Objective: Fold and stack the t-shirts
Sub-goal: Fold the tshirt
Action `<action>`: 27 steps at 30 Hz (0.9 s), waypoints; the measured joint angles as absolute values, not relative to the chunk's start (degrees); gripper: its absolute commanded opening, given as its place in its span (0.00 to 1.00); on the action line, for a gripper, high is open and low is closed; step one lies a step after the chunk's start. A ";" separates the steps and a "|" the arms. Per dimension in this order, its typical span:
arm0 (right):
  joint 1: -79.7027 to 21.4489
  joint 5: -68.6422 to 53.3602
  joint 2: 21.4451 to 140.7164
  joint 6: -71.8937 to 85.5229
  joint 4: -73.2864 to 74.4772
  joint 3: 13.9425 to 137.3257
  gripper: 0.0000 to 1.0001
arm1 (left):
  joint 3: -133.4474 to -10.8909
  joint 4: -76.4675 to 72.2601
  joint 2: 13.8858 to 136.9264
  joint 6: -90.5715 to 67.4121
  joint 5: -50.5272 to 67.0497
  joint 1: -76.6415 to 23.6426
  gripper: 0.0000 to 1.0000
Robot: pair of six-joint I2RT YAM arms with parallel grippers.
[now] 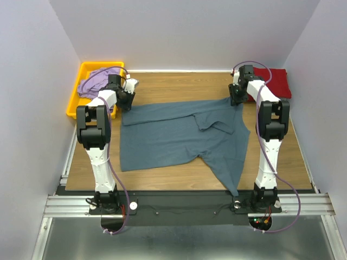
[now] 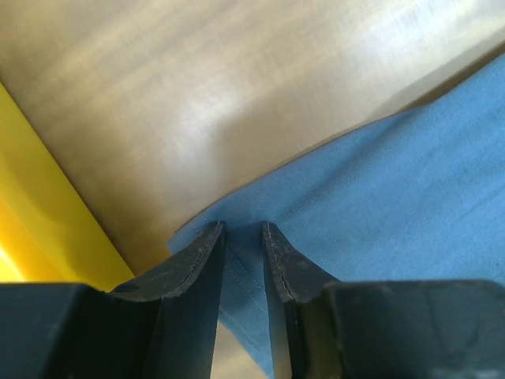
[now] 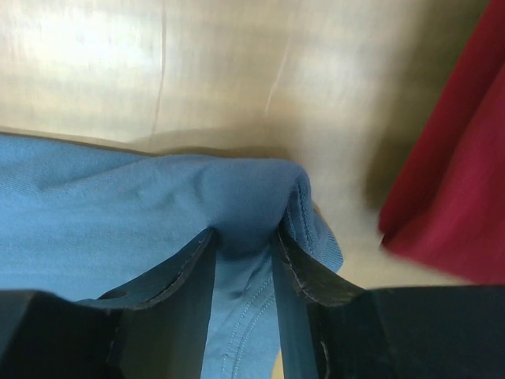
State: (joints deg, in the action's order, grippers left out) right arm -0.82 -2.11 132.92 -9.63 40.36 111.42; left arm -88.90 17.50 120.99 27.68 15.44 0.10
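1. Two far corners of the slate blue-grey t-shirt [image 1: 179, 135] matter for this step. The shirt lies spread on the tabletop [image 1: 179, 84], with a flap of cloth folded over near its middle and one near corner trailing to the tabletop's near edge.
2. To fold it well, I judge both corners should rise together and level, then travel toward the near hem so the far edge lands straight. An uneven lift would likely skew the cloth.
3. The left gripper [image 2: 243, 229] is at the far-left corner. Its jaws stand narrow, and the stitched hem runs between them, flat on the wood. Whether they pinch the hem or only straddle it, I cannot tell.
4. The right gripper [image 3: 246, 233] is at the far-right corner. Its jaws are also narrow, and cloth is bunched into a hump between them, so it has hold of the shirt.
5. Further out, the dark red t-shirt [image 1: 274, 81] lies folded just beyond the right gripper, apart from the blue shirt. The pale lavender t-shirt [image 1: 95, 81] is heaped in the yellow tray [image 1: 73, 105] at far left.
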 measured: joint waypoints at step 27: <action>-1.21 -24.73 112.09 -26.70 47.51 92.88 0.50 | -82.28 10.66 101.82 37.56 40.07 -22.00 0.49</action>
State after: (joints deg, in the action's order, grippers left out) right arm -1.21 -24.73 112.09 -26.70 47.51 92.88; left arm -82.28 10.66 101.82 37.56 40.07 -22.00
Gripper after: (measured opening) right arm 0.485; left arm 0.495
